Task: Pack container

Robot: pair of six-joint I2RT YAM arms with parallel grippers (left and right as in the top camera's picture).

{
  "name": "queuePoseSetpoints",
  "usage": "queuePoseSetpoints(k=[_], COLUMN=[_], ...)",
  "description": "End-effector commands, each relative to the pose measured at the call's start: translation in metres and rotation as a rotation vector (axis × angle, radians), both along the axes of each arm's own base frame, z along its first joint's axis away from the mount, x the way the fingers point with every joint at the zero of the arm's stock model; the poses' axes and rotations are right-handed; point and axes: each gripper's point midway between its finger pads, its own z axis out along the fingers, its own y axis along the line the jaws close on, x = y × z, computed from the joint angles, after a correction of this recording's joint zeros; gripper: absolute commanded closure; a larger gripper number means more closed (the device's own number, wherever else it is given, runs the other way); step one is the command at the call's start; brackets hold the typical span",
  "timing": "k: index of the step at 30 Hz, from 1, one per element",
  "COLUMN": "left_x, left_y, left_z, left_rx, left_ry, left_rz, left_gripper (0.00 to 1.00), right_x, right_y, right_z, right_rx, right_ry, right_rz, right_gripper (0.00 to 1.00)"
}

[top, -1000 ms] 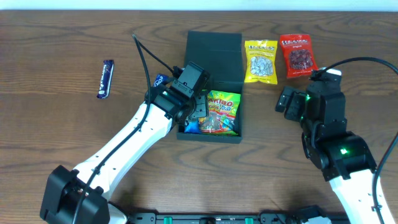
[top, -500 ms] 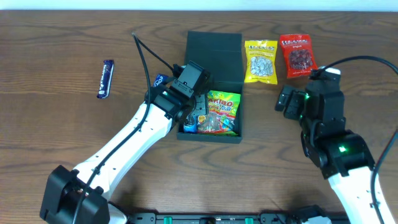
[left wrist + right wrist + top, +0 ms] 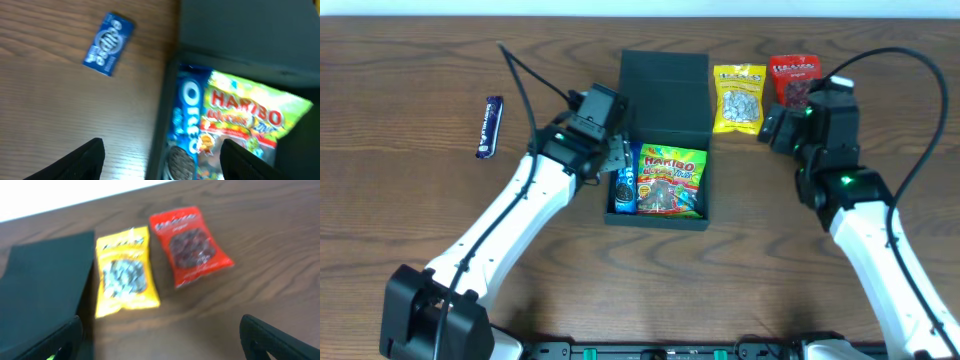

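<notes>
The wooden table (image 3: 420,250) carries all items. The container (image 3: 663,75) sits at the table's middle, toward the far edge, with its flap lid folded back flat on the far side and its compartment open upward.

The left gripper (image 3: 165,160) hovers over the container's left wall. Its jaws are spread wide and hold nothing. The right gripper (image 3: 165,340) hangs above the table on the container's right, near two packets. Its jaws are also spread wide and empty.

Inside the container, a Haribo bag (image 3: 672,180) fills the right portion. An Oreo pack (image 3: 626,186) lies against the left wall, touching the bag.

A yellow packet (image 3: 739,98) lies just right of the lid. A red packet (image 3: 790,72) lies beside it, partly hidden by the right arm in the overhead view.

A dark blue bar (image 3: 491,126) lies well to the left. A small blue packet (image 3: 108,44) lies on the table near the container's left side
</notes>
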Motion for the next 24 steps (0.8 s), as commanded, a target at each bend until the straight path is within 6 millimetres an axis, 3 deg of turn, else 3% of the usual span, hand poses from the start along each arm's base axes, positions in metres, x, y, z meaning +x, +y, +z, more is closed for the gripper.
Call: queuePoseSetpoints(k=[1, 8, 14, 24], left_x=[0.009, 0.022, 0.030, 0.031], left_y=[0.020, 0.040, 0.040, 0.039], left_z=[0.010, 0.014, 0.018, 0.019], left_rx=[0.015, 0.005, -0.009, -0.012], left_ry=[-0.034, -0.059, -0.090, -0.096], left_rz=[0.042, 0.102, 0.109, 0.109], left_gripper=[0.25, 0.24, 0.24, 0.23], right_x=[0.012, 0.035, 0.058, 0.109], right_y=[-0.021, -0.062, -0.091, -0.098], right_z=[0.000, -0.013, -0.031, -0.067], right_rx=[-0.025, -0.081, -0.085, -0.095], right_ry=[-0.012, -0.033, -0.074, -0.144], right_rz=[-0.004, -0.043, -0.104, -0.077], right_gripper=[0.01, 0.01, 0.01, 0.01])
